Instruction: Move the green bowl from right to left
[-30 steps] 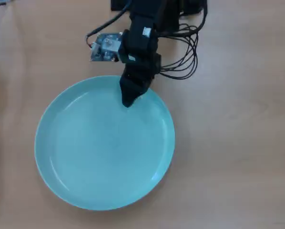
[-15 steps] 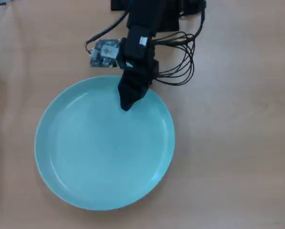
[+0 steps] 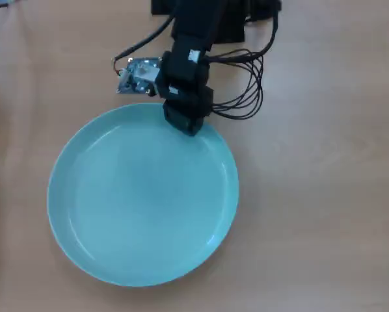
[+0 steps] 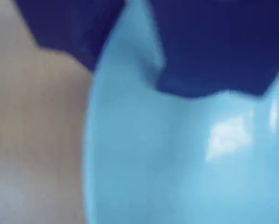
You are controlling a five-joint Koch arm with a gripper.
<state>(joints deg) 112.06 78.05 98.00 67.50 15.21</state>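
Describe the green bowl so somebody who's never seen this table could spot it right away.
On the light wooden table, look just below the black arm that reaches in from the top edge of the overhead view. The green bowl lies there, its upper rim straddled by the gripper. It is a wide, shallow, glossy pale turquoise dish with a low rim, the only coloured thing on the table.

black gripper point(image 3: 189, 125) lowered — jaws astride a rim

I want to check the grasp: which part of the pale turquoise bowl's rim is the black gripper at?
The black gripper straddles the pale turquoise bowl at its top rim in the overhead view, nearest the arm's base.
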